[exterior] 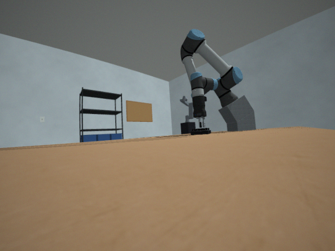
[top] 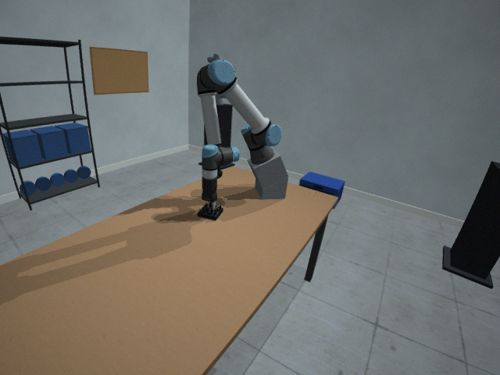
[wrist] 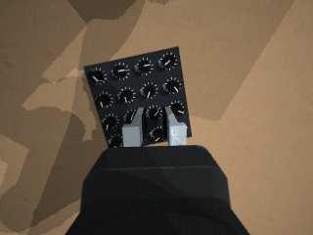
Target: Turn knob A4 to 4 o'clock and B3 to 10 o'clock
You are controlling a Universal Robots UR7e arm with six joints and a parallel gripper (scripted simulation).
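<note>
The black knob box (top: pixel 208 216) (exterior: pixel 200 132) (wrist: pixel 183 99) stands on the table, turned slightly in the wrist view, with four rows of dark knobs with white lines. My gripper (top: pixel 213 207) (exterior: pixel 202 126) (wrist: pixel 155 117) points down close above the box, its fingers part-way open. In the wrist view one knob (wrist: pixel 154 113) shows between the fingertips, without visible contact. Another knob (wrist: pixel 157 133) shows nearer the gripper body, between the fingers. The fingers hide parts of the two lowest rows. The socket and printed names cannot be made out, so I cannot tell which knobs are A4 and B3.
The wooden table (top: pixel 181 282) (exterior: pixel 162 189) carries the box and the arm's grey pedestal (top: pixel 271 179) (exterior: pixel 241 118). Arm shadows fall across the table and box. A shelf rack (top: pixel 44 119) (exterior: pixel 101 111) stands beyond the table, and a blue case (top: pixel 323 180) lies beyond its far end.
</note>
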